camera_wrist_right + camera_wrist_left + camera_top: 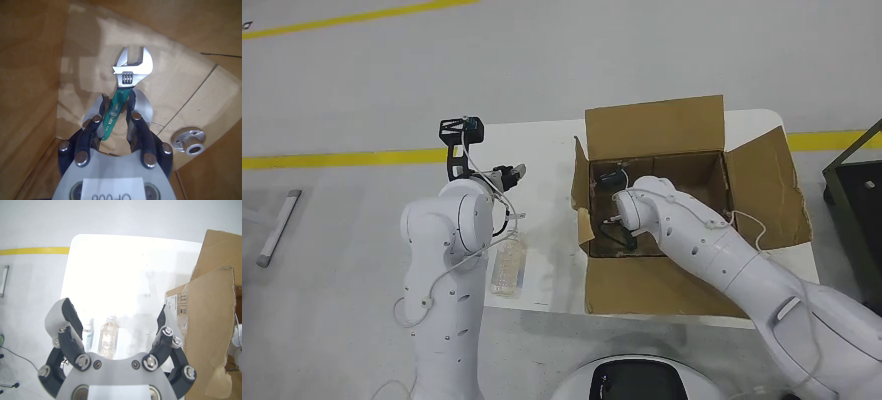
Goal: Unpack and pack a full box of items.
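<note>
Fingers [141, 108] of the right gripper [117, 98] are closing around the green handle of a wrench [124, 79], low inside the box [652, 128]. The left gripper [115, 306] hangs above the tabletop [113, 266] with its fingers [71, 315] spread wide, holding nothing. The box stands on the right part of the tabletop with its flaps folded out, which leaves the mouth free for an arm to enter from above. A water bottle [107, 340] lies on its side left of the box with a smaller bottle [88, 336] just beside it; both are well clear of the cardboard, likely laid out as unpacked items. The grip closing on the wrench sits just below the head, so the heavy steel end juts past the fingertips. I judge that a hold near the weight keeps the tool from swinging when lifted. A metal flange [189, 142] rests on the box floor near the wrench without touching it, seemingly not yet taken out.
</note>
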### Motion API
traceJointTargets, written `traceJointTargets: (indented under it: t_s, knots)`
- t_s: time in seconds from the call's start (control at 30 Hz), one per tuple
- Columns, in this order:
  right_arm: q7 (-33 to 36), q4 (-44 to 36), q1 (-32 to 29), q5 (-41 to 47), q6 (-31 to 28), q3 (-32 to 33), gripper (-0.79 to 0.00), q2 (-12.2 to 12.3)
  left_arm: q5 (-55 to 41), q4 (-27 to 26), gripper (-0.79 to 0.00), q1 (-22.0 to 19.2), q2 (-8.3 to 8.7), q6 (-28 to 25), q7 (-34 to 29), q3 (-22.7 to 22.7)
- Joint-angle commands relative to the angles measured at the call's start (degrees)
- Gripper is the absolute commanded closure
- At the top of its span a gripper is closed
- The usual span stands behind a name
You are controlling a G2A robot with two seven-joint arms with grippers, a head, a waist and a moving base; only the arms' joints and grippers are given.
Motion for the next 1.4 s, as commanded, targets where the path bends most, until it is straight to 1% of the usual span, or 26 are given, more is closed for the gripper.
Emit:
traceJointTargets:
  t_s: [0.0,0.37,0.67,0.83,0.9,1.0,1.1,1.23,1.37]
  knots:
    - [0.1,-0.2,0.0,-0.5,0.2,0.1,0.000,-0.1,0.0,0.0,-0.785,0.0,0.00,0.0,0.0,0.0]
    - [0.8,-2.7,-0.8,-3.1,0.2,2.0,0.000,0.0,0.0,0.0,-0.785,0.0,0.00,0.0,0.0,0.0]
    - [3.0,-11.1,-3.9,-6.6,0.1,6.9,0.000,2.2,0.0,0.0,-0.785,0.0,0.00,0.0,0.0,0.0]
    - [4.8,-20.1,-7.9,-9.5,-2.0,12.7,0.000,4.9,0.0,0.0,-0.785,0.0,0.00,0.0,0.0,0.0]
    - [6.5,-24.9,-10.0,-13.5,-2.1,15.5,0.000,6.4,0.0,0.0,-0.785,0.0,0.00,0.0,0.0,0.0]
    - [10.0,-35.4,-15.1,-17.6,-3.6,20.1,0.000,8.5,0.0,0.0,-0.785,0.0,0.00,0.0,0.0,0.0]
    - [11.6,-45.0,-21.2,-20.0,-7.0,25.7,0.000,10.4,0.0,0.0,-0.785,0.0,0.00,0.0,0.0,0.0]
    - [9.6,-55.3,-29.1,-21.4,-11.5,32.8,0.000,12.2,0.0,0.0,-0.785,0.0,0.00,0.0,0.0,0.0]
    - [4.5,-59.4,-34.4,-16.8,-13.2,38.9,0.000,12.9,0.0,0.0,-0.785,0.0,0.00,0.0,0.0,0.0]
